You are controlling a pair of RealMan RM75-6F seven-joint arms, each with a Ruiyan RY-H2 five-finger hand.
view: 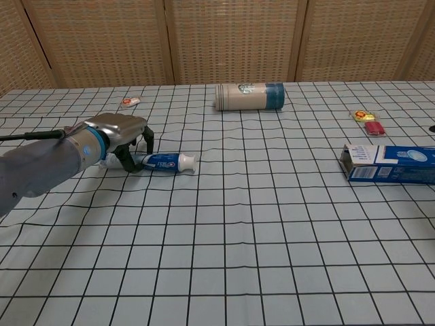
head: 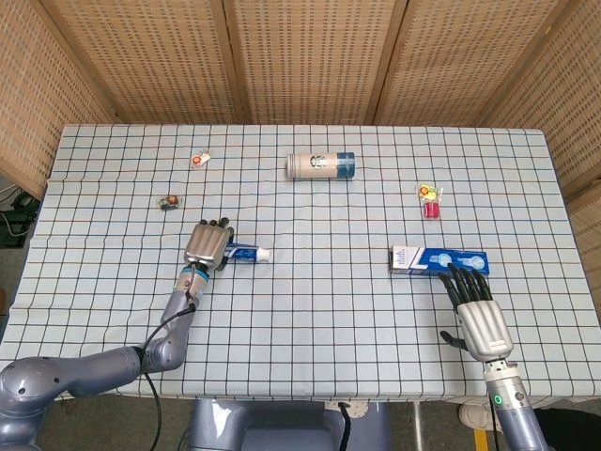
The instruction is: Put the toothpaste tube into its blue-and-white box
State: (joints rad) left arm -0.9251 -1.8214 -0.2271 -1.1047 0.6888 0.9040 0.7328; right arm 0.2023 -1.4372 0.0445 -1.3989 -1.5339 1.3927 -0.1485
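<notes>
The toothpaste tube point(head: 248, 253) point(view: 167, 161) lies flat on the checked cloth, left of centre, with its white cap pointing right. My left hand point(head: 207, 245) point(view: 121, 132) arches over the tube's tail end; the fingers come down on the far side and the thumb on the near side, touching the tube, which stays on the table. The blue-and-white box point(head: 439, 260) point(view: 389, 164) lies at the right, its open end facing left. In the head view my right hand point(head: 476, 317) hovers level above the table just in front of the box, fingers spread and empty, their tips close to its near edge.
A tan and blue cylinder point(head: 321, 165) point(view: 249, 96) lies on its side at the back centre. A small red and yellow packet point(head: 430, 200) point(view: 368, 120) sits behind the box. Two small wrapped sweets point(head: 198, 158) point(head: 169, 201) lie at the back left.
</notes>
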